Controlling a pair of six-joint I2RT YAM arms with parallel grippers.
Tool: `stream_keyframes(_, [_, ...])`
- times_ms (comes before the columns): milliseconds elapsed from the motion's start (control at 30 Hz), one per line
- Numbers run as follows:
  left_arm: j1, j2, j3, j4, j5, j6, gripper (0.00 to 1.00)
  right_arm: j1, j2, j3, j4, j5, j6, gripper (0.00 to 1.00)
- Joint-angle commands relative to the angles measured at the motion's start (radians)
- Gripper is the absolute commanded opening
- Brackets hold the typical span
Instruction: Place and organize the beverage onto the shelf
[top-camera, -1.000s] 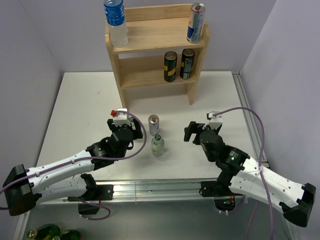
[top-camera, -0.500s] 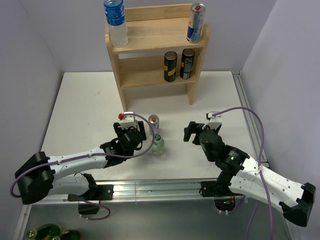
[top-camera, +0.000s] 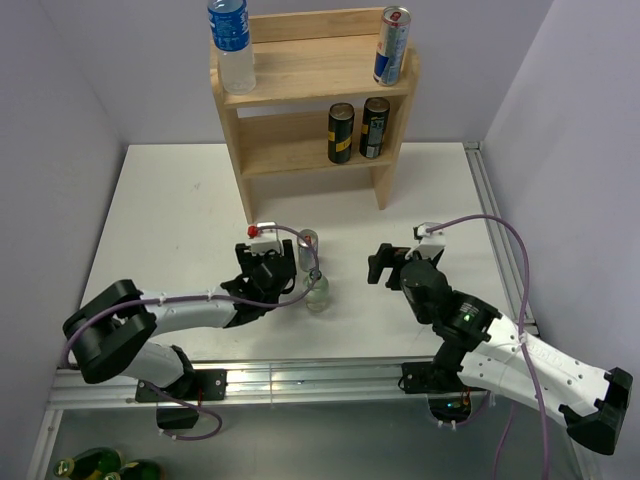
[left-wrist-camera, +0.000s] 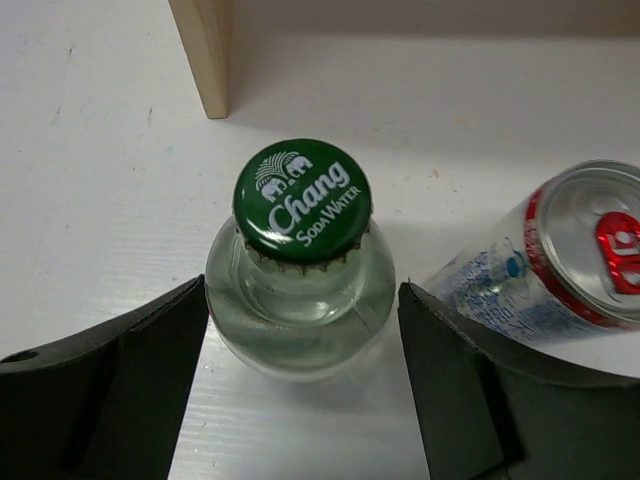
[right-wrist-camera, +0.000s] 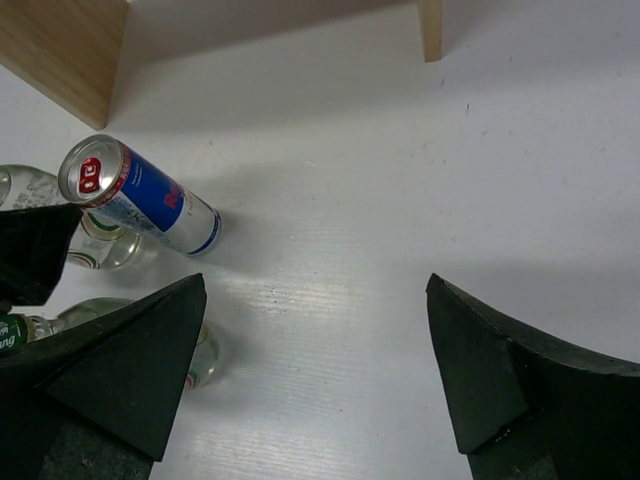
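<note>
Around soda bottle (left-wrist-camera: 302, 200), left hand (left-wrist-camera: 303, 310) newly advanced

White shells with black joints form the left arm (top-camera: 188, 310) and right arm (top-camera: 540, 362). A purple cable (top-camera: 510, 240) loops off each wrist. A red tab (top-camera: 253, 231) sits at the left wrist's ten o'clock. The left gripper (left-wrist-camera: 302, 295) and right gripper (right-wrist-camera: 315, 290) have matte black wedge fingers (left-wrist-camera: 120, 385). A green light (top-camera: 464, 319) glows on the right arm.

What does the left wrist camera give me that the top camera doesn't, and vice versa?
Left wrist only: the green cap reads Chang Soda Water, and the glass bottle stands between the open fingers of the left gripper. Top only: the shelf's two tiers, a water bottle and a can on top, two dark cans below, and the right gripper. Both: the silver can.
</note>
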Motion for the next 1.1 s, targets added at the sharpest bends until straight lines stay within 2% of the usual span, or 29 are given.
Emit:
stream_keyframes(0, [0.019, 0.055, 0.001, 0.090, 0.016, 0.016, 0.82, 0.003, -0.016, 0.009, 0.010, 0.008, -0.009, 0.98])
stream_keyframes(400, [0.076, 0.175, -0.012, 0.285, 0.044, 0.059, 0.80, 0.005, -0.007, -0.003, 0.021, 0.002, -0.006, 0.98])
stream_keyframes(933, [0.108, 0.333, -0.002, 0.423, 0.039, 0.074, 0.71, 0.003, -0.009, -0.016, 0.014, 0.012, 0.003, 0.98])
stream_keyframes(1033, [0.109, 0.350, -0.002, 0.433, 0.033, 0.068, 0.64, 0.003, -0.004, -0.019, 0.016, 0.012, 0.003, 0.98])
stream_keyframes(1067, [0.111, 0.351, -0.002, 0.437, 0.033, 0.068, 0.59, 0.003, -0.001, -0.017, 0.017, 0.012, 0.003, 0.98])
